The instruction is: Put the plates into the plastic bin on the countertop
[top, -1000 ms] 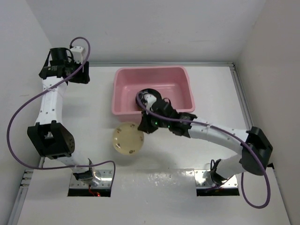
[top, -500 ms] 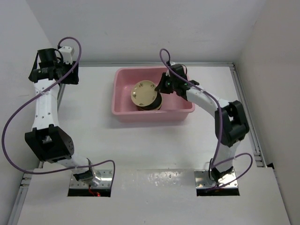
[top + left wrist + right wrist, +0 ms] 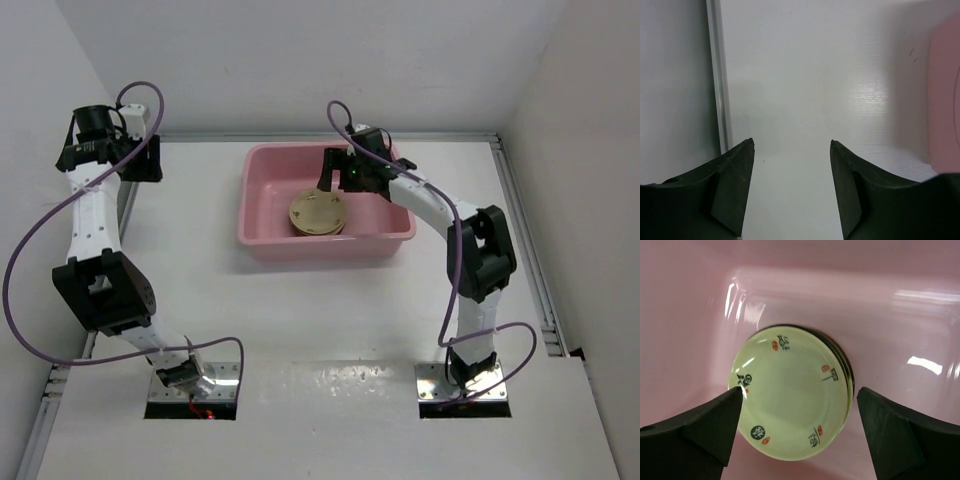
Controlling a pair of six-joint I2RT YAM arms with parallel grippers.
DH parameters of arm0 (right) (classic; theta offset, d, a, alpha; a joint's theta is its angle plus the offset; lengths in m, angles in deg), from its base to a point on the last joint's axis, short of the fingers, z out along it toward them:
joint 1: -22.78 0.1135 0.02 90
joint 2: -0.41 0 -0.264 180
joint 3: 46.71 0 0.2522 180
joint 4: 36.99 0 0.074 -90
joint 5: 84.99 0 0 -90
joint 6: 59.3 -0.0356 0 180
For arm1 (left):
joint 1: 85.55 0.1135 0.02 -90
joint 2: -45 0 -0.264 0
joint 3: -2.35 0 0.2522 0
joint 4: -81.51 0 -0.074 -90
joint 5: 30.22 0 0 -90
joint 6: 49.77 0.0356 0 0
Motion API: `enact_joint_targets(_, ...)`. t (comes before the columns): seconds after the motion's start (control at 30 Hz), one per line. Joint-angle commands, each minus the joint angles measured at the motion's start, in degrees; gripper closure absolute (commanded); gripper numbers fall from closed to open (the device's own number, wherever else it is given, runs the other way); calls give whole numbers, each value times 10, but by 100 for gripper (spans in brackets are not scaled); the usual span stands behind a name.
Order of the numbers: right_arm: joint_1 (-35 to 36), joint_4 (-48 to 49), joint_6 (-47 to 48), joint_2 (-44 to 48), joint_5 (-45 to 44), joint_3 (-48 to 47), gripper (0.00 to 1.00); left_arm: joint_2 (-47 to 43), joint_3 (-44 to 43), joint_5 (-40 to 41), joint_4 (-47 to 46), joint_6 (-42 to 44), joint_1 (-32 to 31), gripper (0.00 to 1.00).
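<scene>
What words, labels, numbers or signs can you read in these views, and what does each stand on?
On the top plate in the right wrist view: black character-like marks and small red seal-like stamps around its face, too small and stylised to read.
On the plastic bin and the countertop: no text visible.

You are looking at a bin (image 3: pixel 262 205) showing pink | its top plate (image 3: pixel 790 400) is showing cream with small red and black marks | countertop (image 3: pixel 330 320) is showing white
</scene>
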Motion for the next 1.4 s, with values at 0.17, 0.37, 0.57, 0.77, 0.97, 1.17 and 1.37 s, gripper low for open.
enact_joint_targets(0.17,-12,-34,92,129,-57,-40,0,0,-19,-21,-6,6,9,35)
enact_joint_targets(0.37,-174,-179,26,261,-50,40,0,0,-8,-28,-6,6,9,35)
enact_joint_targets(0.57,-357,-274,-27,346,-160,173,0,6,-8,-33,-6,1,-3,35)
enact_joint_targets(0.77,-385,-280,-50,389,-184,231,0,17,-13,-41,-6,-11,-26,35)
enact_joint_targets(0.97,-386,-261,-36,418,-161,248,0,12,-13,-41,-6,-17,-39,35)
enact_joint_targets(1.17,-385,-218,-19,454,-137,275,0,1,-2,-35,-6,-17,-44,35)
enact_joint_targets(1.37,-385,-206,-5,469,-138,283,0,1,3,-35,-6,-17,-49,35)
